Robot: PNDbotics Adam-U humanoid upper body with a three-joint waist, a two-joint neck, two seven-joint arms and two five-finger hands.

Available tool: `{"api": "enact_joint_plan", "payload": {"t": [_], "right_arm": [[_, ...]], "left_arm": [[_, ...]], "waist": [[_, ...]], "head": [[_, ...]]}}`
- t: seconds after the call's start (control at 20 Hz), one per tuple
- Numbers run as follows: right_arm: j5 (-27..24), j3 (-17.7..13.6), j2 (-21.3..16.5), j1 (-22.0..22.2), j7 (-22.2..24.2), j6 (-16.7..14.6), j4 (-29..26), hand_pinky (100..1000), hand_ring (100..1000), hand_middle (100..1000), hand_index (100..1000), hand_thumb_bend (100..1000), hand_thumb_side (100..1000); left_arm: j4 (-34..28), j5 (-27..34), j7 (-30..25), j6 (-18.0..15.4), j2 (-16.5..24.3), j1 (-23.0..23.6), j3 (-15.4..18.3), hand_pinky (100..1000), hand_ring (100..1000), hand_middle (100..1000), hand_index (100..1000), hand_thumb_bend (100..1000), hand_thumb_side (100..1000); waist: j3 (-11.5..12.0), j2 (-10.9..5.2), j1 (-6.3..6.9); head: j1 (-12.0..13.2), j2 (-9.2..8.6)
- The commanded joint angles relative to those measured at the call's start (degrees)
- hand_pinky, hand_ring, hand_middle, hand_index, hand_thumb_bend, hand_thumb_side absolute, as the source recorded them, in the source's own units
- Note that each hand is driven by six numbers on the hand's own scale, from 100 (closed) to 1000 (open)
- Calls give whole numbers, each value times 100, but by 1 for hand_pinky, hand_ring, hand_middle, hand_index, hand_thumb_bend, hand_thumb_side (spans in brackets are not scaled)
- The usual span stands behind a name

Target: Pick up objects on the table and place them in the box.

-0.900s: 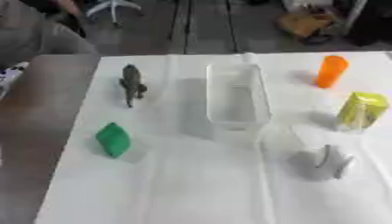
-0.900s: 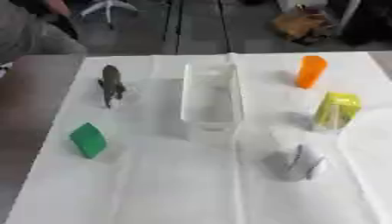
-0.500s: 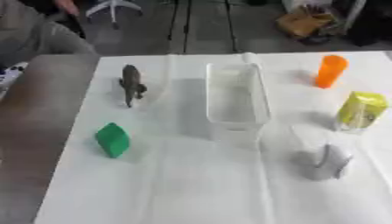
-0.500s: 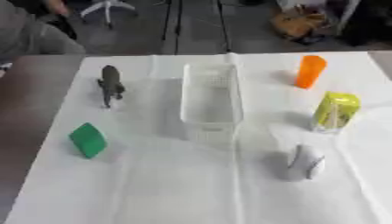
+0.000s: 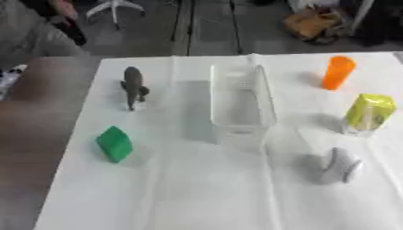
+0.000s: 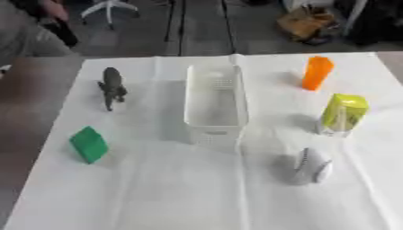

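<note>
A white plastic box (image 5: 240,103) stands in the middle of the white-covered table, with nothing visible inside it. Left of it stands a dark grey animal figure (image 5: 134,86), and nearer the front lies a green block (image 5: 115,143). To the box's right are an orange cup (image 5: 338,72) at the back, a yellow-green carton (image 5: 368,113) further forward, and a grey rounded object (image 5: 339,165) nearest the front. Neither of my hands shows in either view.
The white cloth (image 5: 197,197) covers the table; bare brown tabletop (image 5: 35,130) shows along the left. Beyond the far edge are a dark floor, a chair base (image 5: 114,6) and a brown bag (image 5: 315,24).
The whole picture has shifted slightly, so the camera has moved. The objects on the table keep their places relative to each other.
</note>
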Motion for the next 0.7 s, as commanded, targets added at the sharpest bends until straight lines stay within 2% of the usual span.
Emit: {"api": "enact_joint_plan", "payload": {"t": [0.05,0.45,0.7], "right_arm": [[-32,-23,-98,-45,9,-7,-95,764,772,763,882,100,661],[5,21,-144,-48,102,-31,-60,766,774,766,883,100,645],[179,126,-263,-107,280,-132,100,769,777,775,886,100,644]], "left_arm": [[-118,-1,-20,-1,75,-58,4,610,665,626,737,340,1000],[-106,-16,-48,7,76,-51,-1,610,665,625,737,345,1000],[-93,-17,-80,14,74,-50,-22,610,665,626,738,345,1000]], "waist": [[1,-67,-4],[6,-79,-11],[12,-83,-15]], "head": [[-8,29],[-261,29],[-287,29]]}}
